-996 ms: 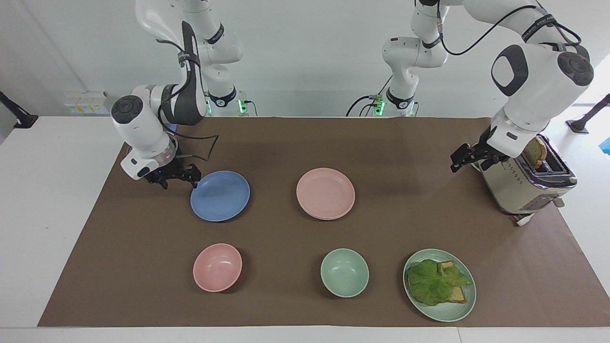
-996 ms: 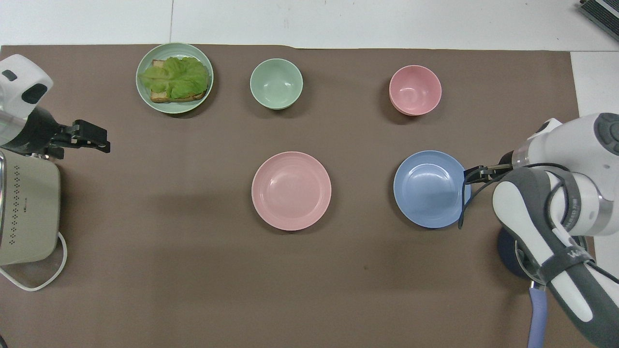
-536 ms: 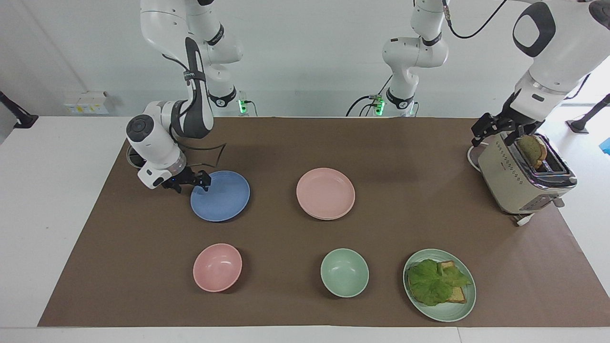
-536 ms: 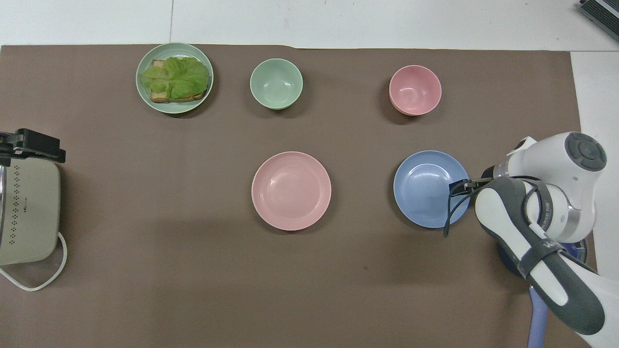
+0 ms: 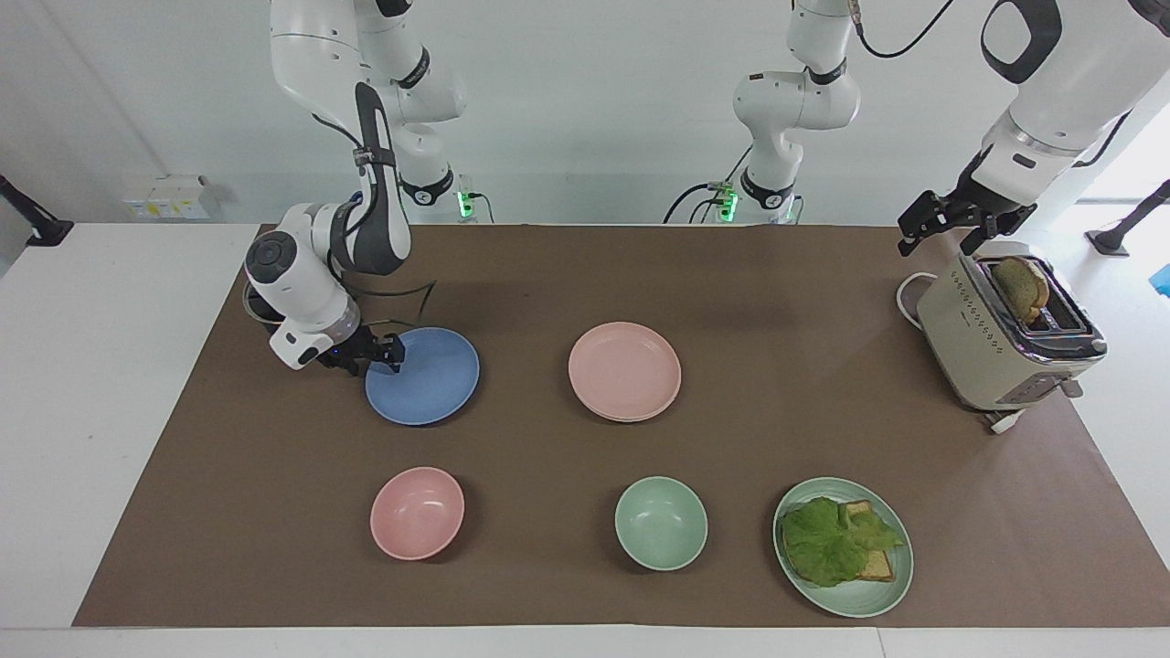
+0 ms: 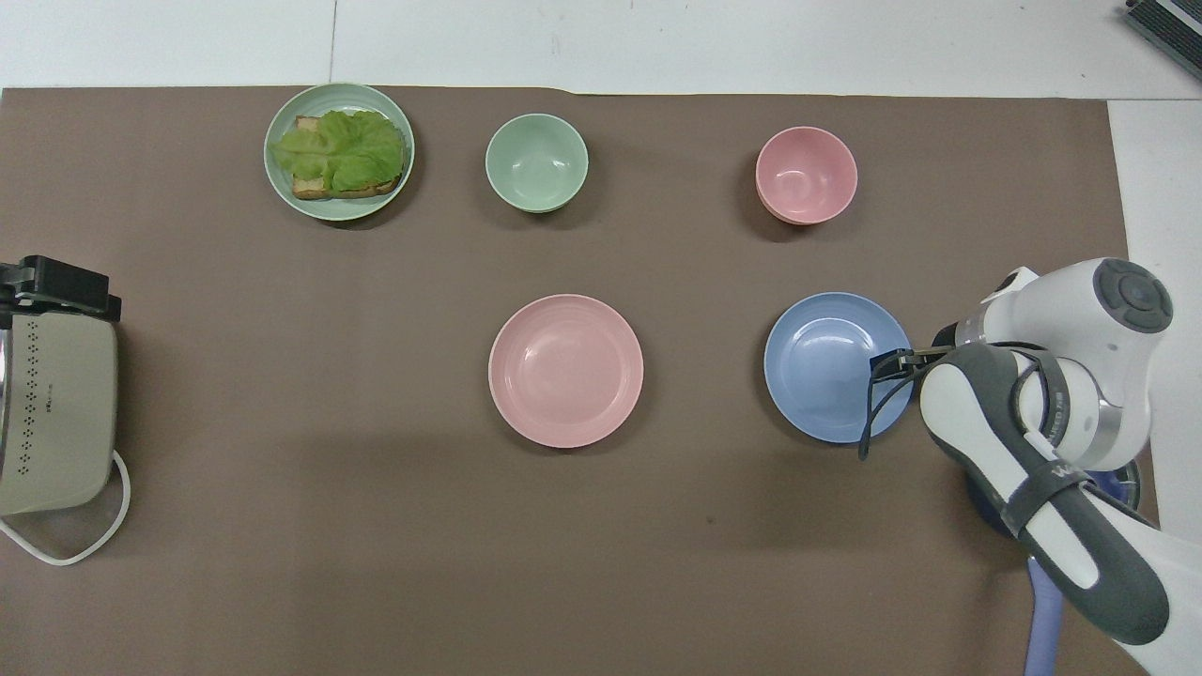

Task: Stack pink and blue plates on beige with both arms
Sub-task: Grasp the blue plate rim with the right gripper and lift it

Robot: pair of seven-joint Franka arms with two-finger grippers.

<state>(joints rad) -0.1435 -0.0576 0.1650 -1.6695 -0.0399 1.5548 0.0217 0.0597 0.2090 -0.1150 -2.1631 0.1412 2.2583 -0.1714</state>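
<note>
The blue plate [image 5: 425, 376] [image 6: 831, 366] lies flat on the brown mat toward the right arm's end. My right gripper [image 5: 385, 353] [image 6: 890, 362] is low at that plate's rim, on the side toward the right arm's end of the table. The pink plate [image 5: 624, 368] [image 6: 565, 370] lies at the mat's middle. A thin second rim shows under its edge in the facing view. The beige plate is hidden. My left gripper [image 5: 938, 239] [image 6: 64, 286] hangs open and empty, raised over the toaster's edge.
A toaster [image 5: 992, 352] [image 6: 52, 413] holding a bread slice stands at the left arm's end. Farther from the robots are a pink bowl [image 5: 417, 513], a mint bowl [image 5: 660, 523] and a mint plate [image 5: 882, 599] with lettuce on bread. A dark round thing [image 6: 1122, 481] lies under the right arm.
My right gripper slid from beside the blue plate onto its rim and sank lower. My left gripper rose from beside the toaster to above it.
</note>
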